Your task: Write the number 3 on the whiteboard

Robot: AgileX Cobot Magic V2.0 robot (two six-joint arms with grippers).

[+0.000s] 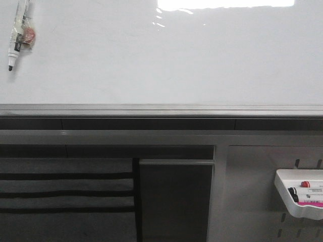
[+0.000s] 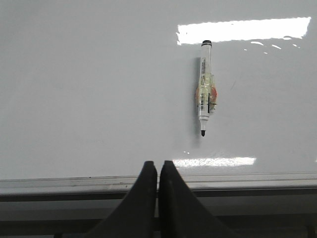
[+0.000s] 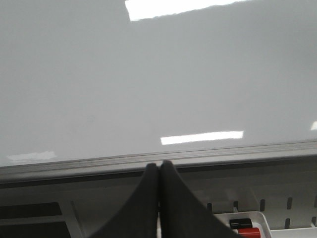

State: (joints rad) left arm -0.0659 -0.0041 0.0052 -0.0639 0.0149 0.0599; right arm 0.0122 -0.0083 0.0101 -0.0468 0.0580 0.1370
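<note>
Both claws are yours to check first: the left gripper (image 2: 158,171) and the right gripper (image 3: 159,171) each show two dark fingers pressed together with nothing between them, each seen against the grey bottom rail (image 1: 161,108). One whiteboard (image 1: 166,55) fills the scene above that rail, glossy white with bright glare patches; you can see no drawn stroke on it in any view. One black-tipped marker (image 1: 17,33) hangs on the board well above the rail toward the robot's left, tip down, fixed over a small reddish disc; the left wrist view shows the same marker (image 2: 205,87). Below the rail to the right, one white tray (image 1: 298,194) holds four markers lying down: one red-capped, two black-capped, and a pink-bodied one.
</note>
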